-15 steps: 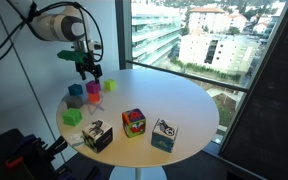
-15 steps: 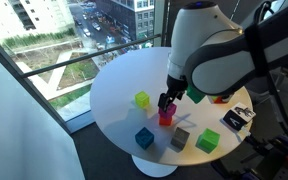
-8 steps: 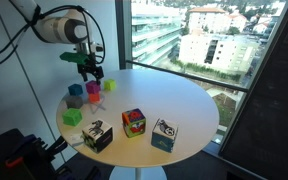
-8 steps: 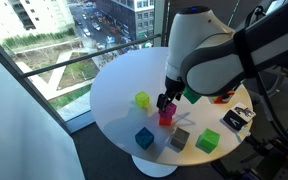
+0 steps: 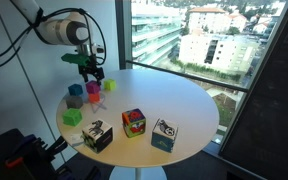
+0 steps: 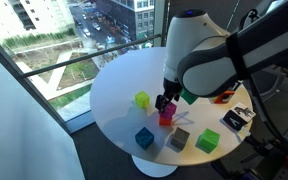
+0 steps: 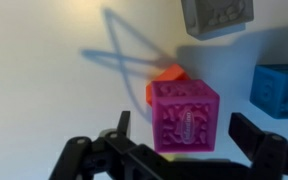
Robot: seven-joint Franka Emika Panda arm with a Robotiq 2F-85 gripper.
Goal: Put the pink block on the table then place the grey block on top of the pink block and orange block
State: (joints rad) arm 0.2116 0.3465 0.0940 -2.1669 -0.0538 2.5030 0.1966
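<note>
The pink block sits on top of the orange block, which peeks out from under it on the table. My gripper is open. Its two fingers flank the pink block with a gap on each side. The grey block lies apart on the table in front of the stack. In both exterior views the gripper hangs right over the pink block. The grey block stands near the table's edge.
A blue small cube lies beside the stack. A green cube and a yellow-green cube are close by. Three larger patterned cubes stand along the round table's edge.
The arm has shifted very slightly above the stack. The blocks have not moved.
</note>
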